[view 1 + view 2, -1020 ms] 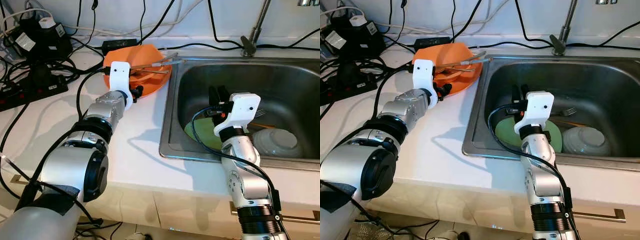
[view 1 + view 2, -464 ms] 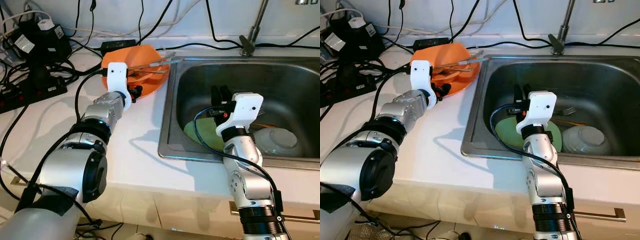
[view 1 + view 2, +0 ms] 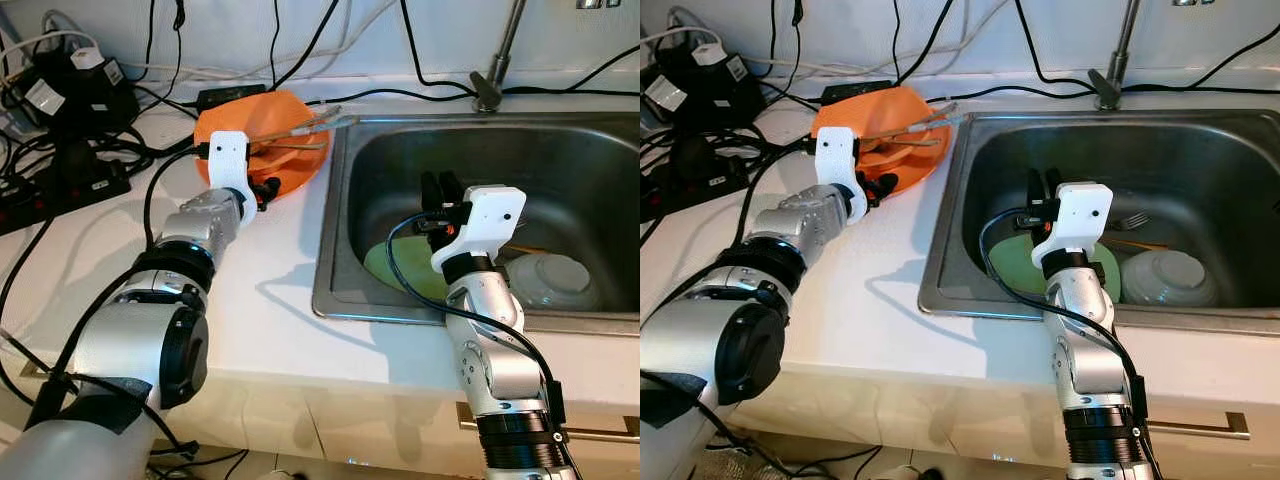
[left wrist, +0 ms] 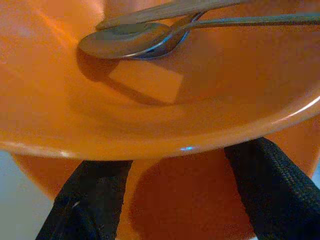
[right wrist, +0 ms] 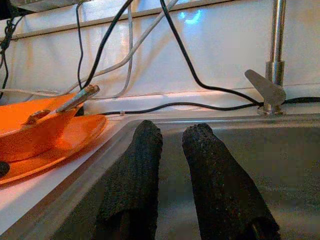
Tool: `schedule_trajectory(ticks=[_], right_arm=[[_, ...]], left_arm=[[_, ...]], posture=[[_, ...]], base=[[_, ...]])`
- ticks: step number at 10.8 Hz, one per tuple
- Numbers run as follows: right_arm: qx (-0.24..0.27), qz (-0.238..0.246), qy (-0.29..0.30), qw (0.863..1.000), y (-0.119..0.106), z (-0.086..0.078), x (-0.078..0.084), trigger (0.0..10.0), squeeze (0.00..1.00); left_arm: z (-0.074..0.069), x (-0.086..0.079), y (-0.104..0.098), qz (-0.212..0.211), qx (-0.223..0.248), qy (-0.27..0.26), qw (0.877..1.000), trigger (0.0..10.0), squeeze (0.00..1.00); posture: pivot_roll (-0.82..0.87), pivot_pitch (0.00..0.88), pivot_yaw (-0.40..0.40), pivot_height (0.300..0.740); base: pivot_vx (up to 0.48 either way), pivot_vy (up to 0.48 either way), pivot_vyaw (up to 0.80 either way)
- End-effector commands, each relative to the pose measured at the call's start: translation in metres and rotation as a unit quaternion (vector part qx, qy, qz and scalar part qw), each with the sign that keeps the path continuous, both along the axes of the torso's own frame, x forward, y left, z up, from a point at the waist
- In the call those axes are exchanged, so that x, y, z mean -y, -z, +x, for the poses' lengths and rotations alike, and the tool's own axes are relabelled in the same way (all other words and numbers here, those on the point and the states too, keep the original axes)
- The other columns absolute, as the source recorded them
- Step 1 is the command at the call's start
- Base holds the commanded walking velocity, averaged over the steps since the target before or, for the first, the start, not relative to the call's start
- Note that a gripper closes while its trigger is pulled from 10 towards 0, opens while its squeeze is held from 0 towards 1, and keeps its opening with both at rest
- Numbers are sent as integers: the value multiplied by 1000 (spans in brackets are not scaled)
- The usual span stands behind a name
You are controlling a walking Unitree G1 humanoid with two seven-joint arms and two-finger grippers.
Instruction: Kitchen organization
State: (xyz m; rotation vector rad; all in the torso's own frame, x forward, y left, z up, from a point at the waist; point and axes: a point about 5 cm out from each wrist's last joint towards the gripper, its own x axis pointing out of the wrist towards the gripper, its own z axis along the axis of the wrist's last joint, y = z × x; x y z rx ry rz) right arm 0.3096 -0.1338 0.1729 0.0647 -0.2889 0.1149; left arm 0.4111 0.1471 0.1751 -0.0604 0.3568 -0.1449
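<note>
Reaching for the stacked orange dishes

Head views: left end effector [image 3: 268, 186] sits at the orange bowl [image 3: 262, 140] on the white surface [image 3: 270, 300], beside the sink [image 3: 345, 300], likely to carry it. Right end effector [image 3: 436, 187] hovers over the green plate [image 3: 395, 270].

Left wrist: fingers [image 4: 87, 200] spread wide under the bowl's rim, gripping nothing; a spoon [image 4: 125, 42] lies inside.

Right wrist: fingers [image 5: 131, 190] nearly together, empty.

Left hand [image 3: 268, 186] open, outstretched; right hand [image 3: 436, 187] raised, fingers nearly together.
</note>
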Motion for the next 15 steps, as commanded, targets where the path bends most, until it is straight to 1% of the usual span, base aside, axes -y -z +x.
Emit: schedule_trajectory(ticks=[1,2,4,5,6,7,9,10,11,13,14,15], right_arm=[[-26,6,9,1000,11,1,4,10000,0],[-26,6,7,1000,10,3,4,10000,0],[-26,9,3,1000,11,6,0,10000,0],[-25,11,1,1000,11,8,-1,10000,0],[-24,12,0,1000,10,9,-2,10000,0],[-24,13,-4,1000,10,10,-3,10000,0],[-26,15,-12,999,12,13,-7,10000,0],[-25,15,-14,999,11,14,-8,10000,0],[-24,16,-14,999,11,15,-8,10000,0],[-25,16,-17,999,12,18,-9,10000,0],[-25,16,-18,999,12,19,-9,10000,0],[-24,15,-23,999,12,21,-10,10000,0]], left_arm=[[-17,-10,43,4,-100,-9,995,10000,0],[-14,-12,34,-2,-93,-4,996,10000,0],[-14,-14,26,-13,-96,15,995,10000,0],[-17,-14,24,-20,-100,22,995,10000,0],[-23,-14,25,-24,-105,26,994,10000,0],[-34,-11,29,-28,-113,34,993,10000,0],[-69,-1,41,-40,-138,44,989,10000,0],[-83,0,38,-35,-136,44,989,10000,0],[-89,-1,35,-31,-134,42,990,10000,0],[-115,-12,20,-16,-122,21,992,10000,0],[-124,-14,17,-15,-123,11,992,10000,0],[-148,-21,12,-8,-130,-14,991,10000,0]], posture=[[38,91,131,740],[48,90,132,740],[76,78,136,740],[88,74,135,740],[98,72,133,740],[112,70,128,740],[135,69,122,740],[141,69,121,740],[148,68,120,740],[176,70,113,740],[183,73,109,740],[201,73,98,740]], base=[[0,0,0],[0,0,0],[0,0,0],[0,0,0],[0,0,0],[0,0,0],[0,0,0],[0,0,0],[0,0,0],[0,0,0],[0,0,0],[0,0,0]])
